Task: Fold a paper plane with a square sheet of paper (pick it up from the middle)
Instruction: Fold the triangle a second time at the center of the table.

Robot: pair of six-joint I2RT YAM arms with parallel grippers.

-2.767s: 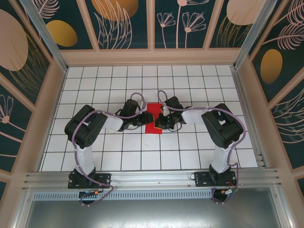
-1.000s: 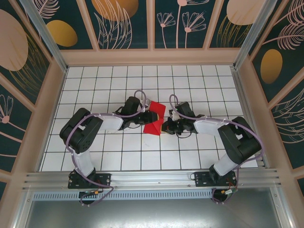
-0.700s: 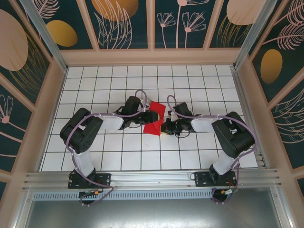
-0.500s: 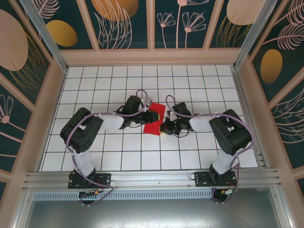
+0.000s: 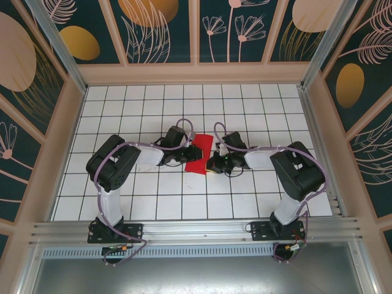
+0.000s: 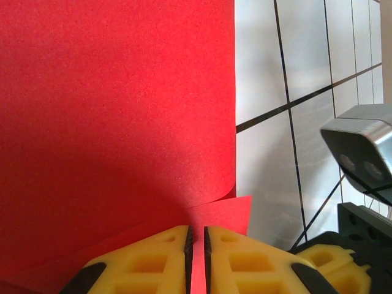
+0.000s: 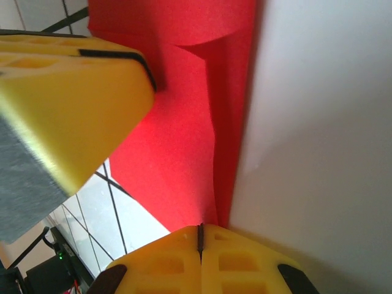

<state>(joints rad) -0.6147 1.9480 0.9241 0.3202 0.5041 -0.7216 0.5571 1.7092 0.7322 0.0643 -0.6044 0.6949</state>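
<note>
The square sheet of paper (image 5: 199, 155) is a folded, layered red shape held between my two grippers near the table's middle. In the left wrist view the red paper (image 6: 116, 104) has a curled upper layer over a lower flap. My left gripper (image 6: 196, 230) has its yellow fingers (image 6: 147, 260) almost together, with a red layer running between them. My right gripper (image 7: 199, 228) is shut, and the paper's folded edge (image 7: 184, 141) runs into its seam. From above, the left gripper (image 5: 190, 152) sits at the paper's left side. The right gripper (image 5: 212, 164) sits at its lower right corner.
White grid-tiled table (image 5: 184, 196) with raised walls (image 5: 196, 73) on three sides. A finger of the left gripper (image 7: 67, 104) looms close in the right wrist view. The right arm's silver camera housing (image 6: 361, 153) sits just right of the paper.
The left jaws are still slightly open at the red paper. The left arm's elbow has swung a little right. The paper, flat earlier, stays tilted between both grippers.
</note>
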